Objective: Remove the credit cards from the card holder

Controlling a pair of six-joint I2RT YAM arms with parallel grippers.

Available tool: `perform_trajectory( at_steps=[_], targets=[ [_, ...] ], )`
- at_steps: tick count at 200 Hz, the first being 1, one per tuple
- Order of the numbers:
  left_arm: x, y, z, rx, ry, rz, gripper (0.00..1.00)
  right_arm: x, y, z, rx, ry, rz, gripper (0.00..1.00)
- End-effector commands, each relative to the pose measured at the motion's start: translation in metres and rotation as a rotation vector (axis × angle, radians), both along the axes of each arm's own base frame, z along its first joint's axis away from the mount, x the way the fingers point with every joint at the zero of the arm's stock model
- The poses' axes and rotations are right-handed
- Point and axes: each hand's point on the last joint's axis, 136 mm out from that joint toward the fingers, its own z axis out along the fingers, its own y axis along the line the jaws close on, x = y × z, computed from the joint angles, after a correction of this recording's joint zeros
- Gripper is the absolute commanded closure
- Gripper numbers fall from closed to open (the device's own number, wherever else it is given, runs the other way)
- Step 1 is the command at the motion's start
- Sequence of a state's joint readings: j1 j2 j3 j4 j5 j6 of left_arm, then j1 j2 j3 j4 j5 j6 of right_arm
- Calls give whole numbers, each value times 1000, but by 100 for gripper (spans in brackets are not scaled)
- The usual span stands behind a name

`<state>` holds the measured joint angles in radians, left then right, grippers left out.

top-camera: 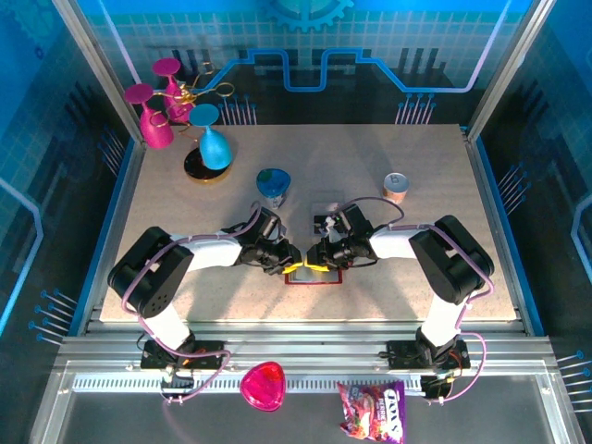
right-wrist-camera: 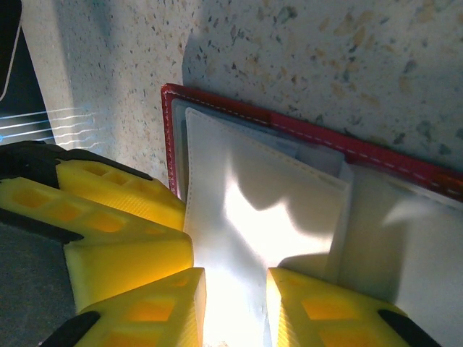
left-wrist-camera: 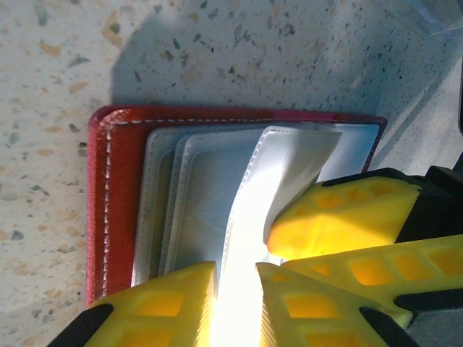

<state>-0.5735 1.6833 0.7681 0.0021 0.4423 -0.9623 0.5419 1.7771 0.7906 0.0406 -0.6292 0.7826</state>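
The dark red card holder (top-camera: 314, 278) lies open on the table between both arms. Its pale grey pockets (left-wrist-camera: 195, 188) fan up from the red cover (left-wrist-camera: 101, 210). My left gripper (left-wrist-camera: 235, 271) is part open at one raised pale pocket flap (left-wrist-camera: 282, 166). From the other side, my right gripper (right-wrist-camera: 237, 278) is part open at a pale pocket flap (right-wrist-camera: 268, 195) the same way. The two grippers (top-camera: 294, 265) (top-camera: 315, 258) nearly touch over the holder. A dark card (right-wrist-camera: 9, 65) lies on the table beside the right gripper. Whatever the pockets hold is hidden.
A clear plastic sheet (left-wrist-camera: 438, 18) lies just past the holder. A blue cup (top-camera: 273, 186) and a small can (top-camera: 396, 188) stand behind it, and pink and blue vases (top-camera: 185, 116) at the back left. A pink heart dish (top-camera: 263, 385) and a candy bag (top-camera: 372, 413) lie on the front ledge.
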Motion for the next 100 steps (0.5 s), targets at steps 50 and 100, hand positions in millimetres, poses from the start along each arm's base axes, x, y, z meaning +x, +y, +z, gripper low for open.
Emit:
perform_trajectory(
  at_steps=[50,100],
  targets=[
    [5,-12,14,-35,-10,-15,75,-1,-13,2,-10,19,-41,68],
    [8,-17,27,-49,-31,-26,75,4,-27,27,-20,-30,-62,66]
  ],
)
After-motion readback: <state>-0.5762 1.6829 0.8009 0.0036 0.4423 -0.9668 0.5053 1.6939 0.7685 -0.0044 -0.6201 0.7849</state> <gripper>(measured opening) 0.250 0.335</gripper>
